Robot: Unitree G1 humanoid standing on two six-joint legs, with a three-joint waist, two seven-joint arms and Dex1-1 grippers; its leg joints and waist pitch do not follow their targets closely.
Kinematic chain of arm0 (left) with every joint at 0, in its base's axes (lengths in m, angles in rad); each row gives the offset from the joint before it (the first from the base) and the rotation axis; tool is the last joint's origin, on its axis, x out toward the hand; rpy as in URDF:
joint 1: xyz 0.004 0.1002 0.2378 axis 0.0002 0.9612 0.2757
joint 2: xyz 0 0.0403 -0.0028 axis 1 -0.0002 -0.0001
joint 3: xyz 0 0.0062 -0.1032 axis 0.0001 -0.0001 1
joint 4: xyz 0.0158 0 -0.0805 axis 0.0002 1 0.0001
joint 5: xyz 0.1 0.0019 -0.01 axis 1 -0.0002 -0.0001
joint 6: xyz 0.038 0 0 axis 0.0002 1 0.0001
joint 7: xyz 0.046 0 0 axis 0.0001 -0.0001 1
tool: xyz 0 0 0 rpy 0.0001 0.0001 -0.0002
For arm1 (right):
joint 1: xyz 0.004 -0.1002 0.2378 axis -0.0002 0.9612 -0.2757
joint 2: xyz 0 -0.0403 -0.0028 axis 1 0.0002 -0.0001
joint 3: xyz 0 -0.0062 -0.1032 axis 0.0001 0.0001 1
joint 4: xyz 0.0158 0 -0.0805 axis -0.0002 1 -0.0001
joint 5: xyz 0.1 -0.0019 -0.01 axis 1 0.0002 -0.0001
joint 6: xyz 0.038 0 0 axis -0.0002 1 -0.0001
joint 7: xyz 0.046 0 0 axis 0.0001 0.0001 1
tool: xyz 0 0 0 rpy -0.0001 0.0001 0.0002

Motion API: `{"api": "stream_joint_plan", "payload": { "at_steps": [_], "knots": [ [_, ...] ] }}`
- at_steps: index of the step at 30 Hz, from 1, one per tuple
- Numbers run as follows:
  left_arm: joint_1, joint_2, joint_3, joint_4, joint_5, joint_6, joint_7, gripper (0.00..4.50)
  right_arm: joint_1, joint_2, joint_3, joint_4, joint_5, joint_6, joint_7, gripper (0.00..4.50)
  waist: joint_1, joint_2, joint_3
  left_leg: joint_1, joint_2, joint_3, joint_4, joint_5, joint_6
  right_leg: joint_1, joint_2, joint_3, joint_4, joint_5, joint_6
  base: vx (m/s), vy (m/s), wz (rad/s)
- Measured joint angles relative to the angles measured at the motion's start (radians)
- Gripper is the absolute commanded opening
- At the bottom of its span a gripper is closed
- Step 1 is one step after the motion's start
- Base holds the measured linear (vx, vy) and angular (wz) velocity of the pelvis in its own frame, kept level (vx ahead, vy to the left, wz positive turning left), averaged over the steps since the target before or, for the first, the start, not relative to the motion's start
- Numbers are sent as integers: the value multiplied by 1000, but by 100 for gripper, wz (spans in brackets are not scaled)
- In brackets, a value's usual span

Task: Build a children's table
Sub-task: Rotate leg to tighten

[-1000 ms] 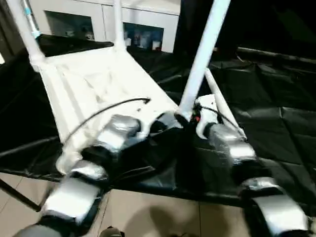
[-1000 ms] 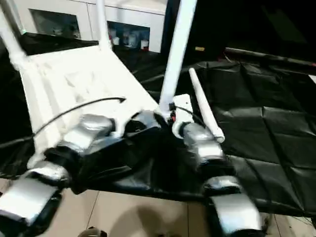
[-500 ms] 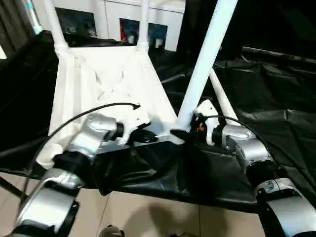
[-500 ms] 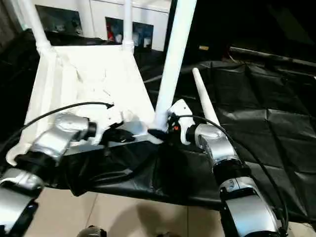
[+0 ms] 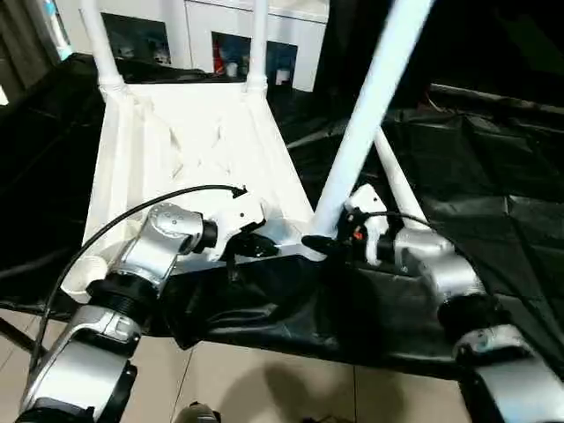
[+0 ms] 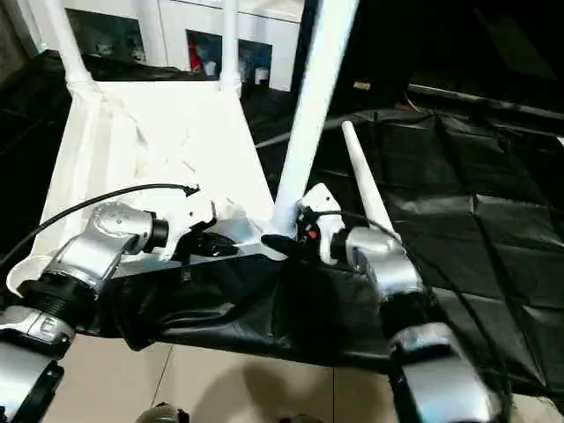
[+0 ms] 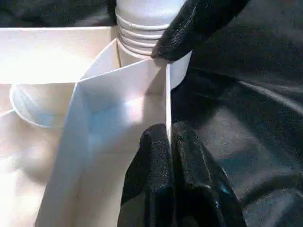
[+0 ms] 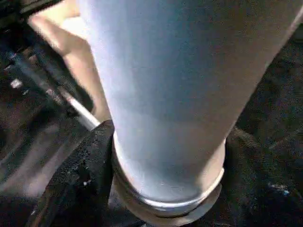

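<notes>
Fingers [image 7: 161, 161] of the left gripper [image 7: 169, 142] are pressed together on the thin white side wall of the tabletop [image 5: 189, 145], pinching its near edge just beside the corner socket. The right gripper [image 8: 156, 189] has its black fingers [image 8: 83, 163] set either side of the base of a leg [image 5: 366, 106], hugging the tube where its ringed end meets that socket; one black fingertip [image 7: 189, 26] of it rests against the ringed foot in the left wrist view. Whether those fingers truly clamp the tube or merely bracket it, I cannot tell.

The leg rises from the near right corner of the tabletop and leans up and to the right. The tabletop lies upside down on a black sheet [image 5: 493, 220], ribbed underside up. Two more legs [image 5: 101, 44] [image 5: 257, 40] stand upright in the far corners. The near left socket [image 5: 84, 273] is an open ring with no leg in it. A fourth leg [image 6: 366, 189] lies flat on the sheet, just right of the tabletop, behind the right gripper.

A black cable [image 5: 132, 220] arcs over the left forearm. Behind the sheet stands a white cabinet [image 5: 211, 35] with glass doors.
</notes>
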Motion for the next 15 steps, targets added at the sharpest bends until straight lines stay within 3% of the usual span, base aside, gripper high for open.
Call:
{"api": "stream_joint_plan", "payload": {
  "at_steps": [3, 8, 14, 15],
  "knots": [
    [-24, -46, 6, 38, 16, 30, 88, 0, -5, 51, -41, 26, 1, 9, -156, 274, -1, 0, 0, 2, 0, 0, 0, 0, 0, 1, 0, 1, 0, 1, 0, 0, 0, 0],
    [-84, -198, 36, 138, 38, 111, 350, 0, -97, 182, -171, 161, 27, 14, -558, 273, -2, 2, -1, 2, -1, 0, 0, 0, 0, 1, 0, 2, -2, -1, 3, 0, 0, 0],
    [-103, -259, 47, 167, 38, 140, 440, 0, -126, 200, -185, 221, 15, -37, -677, 273, 1, 7, -4, 0, -3, -1, 0, 0, 0, 3, 0, 4, -3, 0, 3, 0, 0, 0],
    [-104, -260, 48, 167, 38, 140, 440, 0, -126, 200, -186, 223, 12, -42, -677, 308, 1, 8, -5, 0, -3, -1, 0, 0, 0, 3, 0, 4, -3, 0, 4, 0, 0, 0]
  ]
}}
